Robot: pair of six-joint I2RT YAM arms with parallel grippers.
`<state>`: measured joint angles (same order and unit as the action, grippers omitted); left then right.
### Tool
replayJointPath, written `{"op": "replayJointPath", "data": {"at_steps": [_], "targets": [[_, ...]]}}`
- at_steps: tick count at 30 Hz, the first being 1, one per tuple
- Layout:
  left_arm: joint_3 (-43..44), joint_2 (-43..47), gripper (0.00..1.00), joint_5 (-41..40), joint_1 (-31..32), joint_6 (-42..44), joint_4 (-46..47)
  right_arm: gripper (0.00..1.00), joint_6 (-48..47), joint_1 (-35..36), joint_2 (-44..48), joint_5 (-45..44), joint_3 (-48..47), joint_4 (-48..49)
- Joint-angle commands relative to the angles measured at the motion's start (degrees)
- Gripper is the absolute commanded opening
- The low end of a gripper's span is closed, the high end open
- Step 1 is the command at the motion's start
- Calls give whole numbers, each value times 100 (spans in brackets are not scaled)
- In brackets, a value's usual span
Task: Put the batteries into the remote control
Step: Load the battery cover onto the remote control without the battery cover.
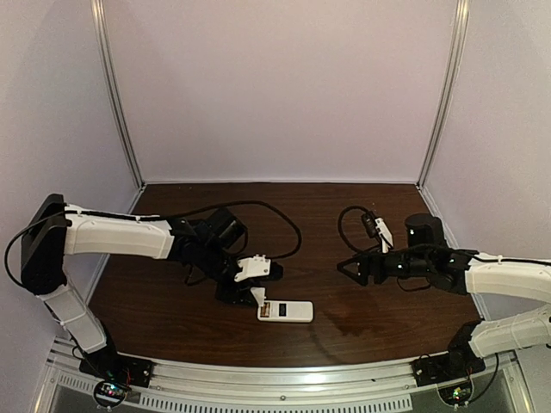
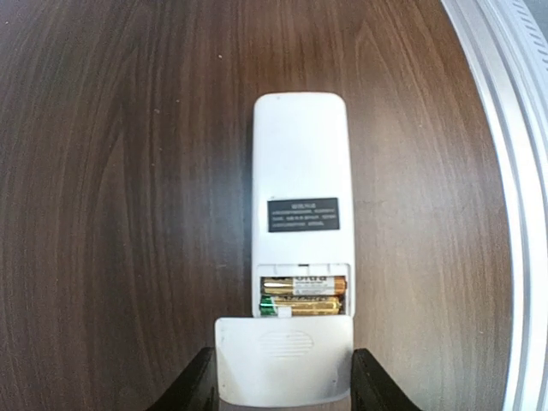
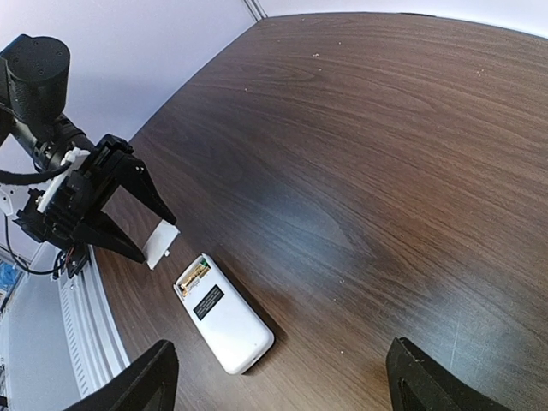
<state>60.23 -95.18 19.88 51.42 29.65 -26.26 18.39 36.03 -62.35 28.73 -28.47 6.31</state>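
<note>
Left gripper (image 2: 283,387), with black matte fingers, is clamped on a thin white plastic battery cover (image 2: 284,355), a rounded-corner flap with fine moulded ribs. It pinches the flap by its two side edges at the bottom centre of the left wrist view. The flap's far edge hangs in the air just short of the open recess of the small white rounded-rectangle plastic remote control (image 2: 300,163). The remote lies flat, back side up, on the dark brown wood-grain table (image 2: 111,171), running up the middle of that view. A black rectangular label (image 2: 303,214) with pale print marks its smooth back. In the recess lie the two slim gold-yellow cylindrical batteries (image 2: 304,295), side by side across the remote, glossy, one showing a green end. A brushed silvery metal rail (image 2: 514,171) curves down the right edge. Right gripper (image 3: 282,385) stands with its dark fingers spread wide and nothing between them, well apart from the remote in the top view.
</note>
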Motion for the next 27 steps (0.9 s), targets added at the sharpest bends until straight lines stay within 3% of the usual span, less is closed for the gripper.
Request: {"op": "replayJointPath", "data": {"at_steps": [1, 16, 27], "targets": [[80, -208, 39, -105, 106, 154, -191, 85, 51, 26, -31, 90, 142, 181], [467, -798, 40, -246, 254, -19, -199, 85, 472, 17, -162, 2, 640, 950], [517, -959, 40, -216, 263, -119, -194, 85, 432, 9, -209, -17, 602, 913]]}}
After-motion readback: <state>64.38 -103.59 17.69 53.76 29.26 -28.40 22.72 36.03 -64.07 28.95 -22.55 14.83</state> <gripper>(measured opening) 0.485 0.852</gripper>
